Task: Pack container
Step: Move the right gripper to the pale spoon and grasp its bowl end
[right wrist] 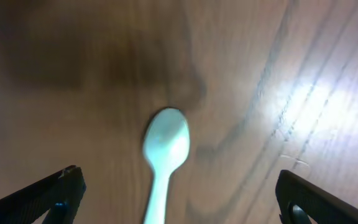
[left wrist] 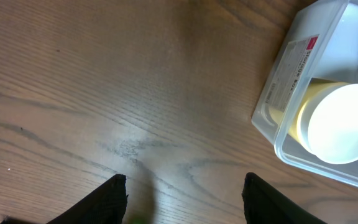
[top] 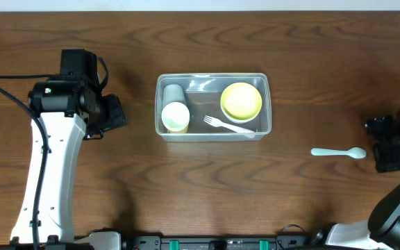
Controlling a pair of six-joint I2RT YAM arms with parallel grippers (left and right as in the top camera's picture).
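The clear plastic container [top: 212,132] sits mid-table and holds two cups [top: 175,117], a yellow bowl [top: 241,101] and a white fork [top: 228,126]. It also shows at the right of the left wrist view [left wrist: 284,81] with a cup [left wrist: 340,124] inside. A pale blue spoon [top: 339,152] lies on the table right of the container. My right gripper [top: 389,156] is open just right of the spoon, which lies between its fingers in the right wrist view [right wrist: 165,155]. My left gripper [top: 111,114] is open and empty, left of the container.
The wooden table [top: 207,194] runs across the whole view. Black cables [top: 5,87] trail from the left arm at the far left. Arm bases stand along the front edge.
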